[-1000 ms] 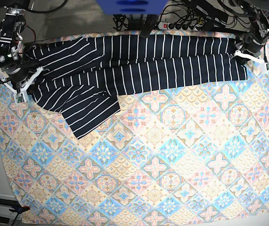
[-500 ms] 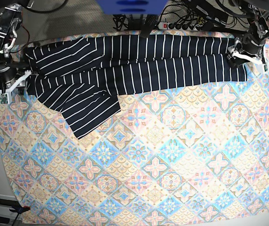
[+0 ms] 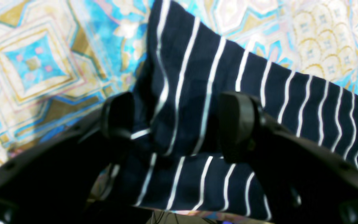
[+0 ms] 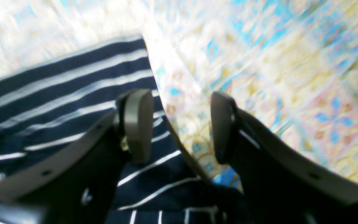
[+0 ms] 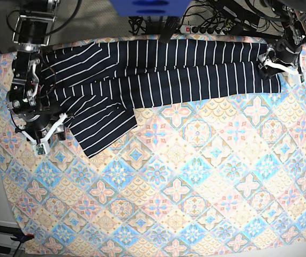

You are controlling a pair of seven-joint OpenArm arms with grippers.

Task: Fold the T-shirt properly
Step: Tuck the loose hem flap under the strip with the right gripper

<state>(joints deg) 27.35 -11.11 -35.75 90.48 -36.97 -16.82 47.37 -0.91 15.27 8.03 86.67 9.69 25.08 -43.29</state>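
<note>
A dark navy T-shirt [image 5: 158, 69] with thin white stripes lies stretched along the far edge of a table covered by a pastel diamond-patterned tablecloth [image 5: 185, 187]. One sleeve angles out toward the near-left, ending on the left side of the cloth.

The base view shows the whole layout, and the grippers are plain to see there. The left gripper [image 5: 279, 60] sits at the shirt's end near the far-right corner. The right gripper [image 5: 41, 135] hangs near the left edge, just beside the angled sleeve.

The wrist views fill this in. In the left wrist view, the left gripper [image 3: 179, 124] has its black fingers spread apart, with a raised fold of striped fabric [image 3: 194, 102] standing between them; the pads do not press it, so it is released. In the right wrist view, which is blurred, the right gripper [image 4: 179, 124] is also spread open, one finger [image 4: 138, 124] over the striped cloth [image 4: 64, 90] and the other over bare tablecloth [image 4: 275, 62], straddling the shirt's edge.

The near third of the tablecloth carries nothing. Past the far edge are grey floor, tangled black cables, a power strip [image 5: 206, 29] and a blue block [image 5: 148, 8]. The cloth's near-right corner gives way to a white surface.
</note>
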